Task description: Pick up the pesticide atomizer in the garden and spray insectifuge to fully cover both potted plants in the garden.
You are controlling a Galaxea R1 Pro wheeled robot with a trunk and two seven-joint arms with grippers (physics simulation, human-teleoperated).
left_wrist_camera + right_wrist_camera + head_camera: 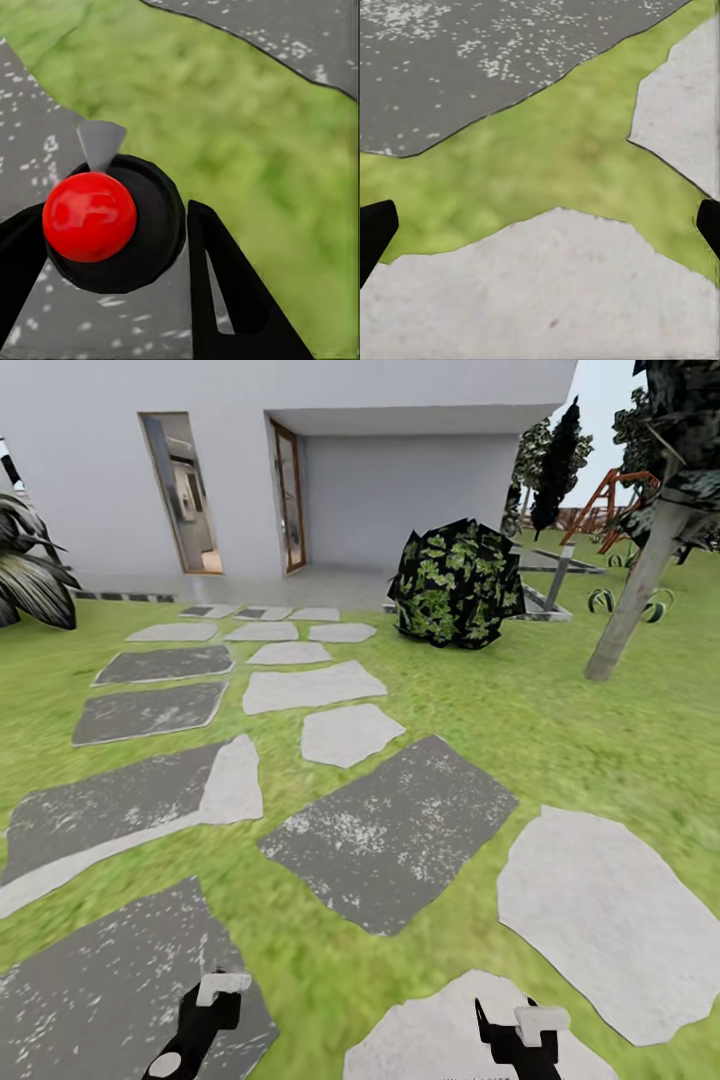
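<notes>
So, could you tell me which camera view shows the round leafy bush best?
The head view: the round leafy bush stands whole on the lawn by the house. Both wrist views look down at stepping stones and grass, well short of it.

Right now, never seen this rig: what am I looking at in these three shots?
A simulated two-armed wheeled robot in a garden. The wide shot is from its head camera, looking down over a lawn with stepping stones, a house and a round bush ahead. At the bottom edge are its left claw and right claw. The other two shots come from cameras on each wrist, looking along the claw fingers at the ground. The right claw is open and empty. The left claw's view shows a red ball on a black disc between its fingers; I can't tell what that is, or whether it's gripped.
</notes>
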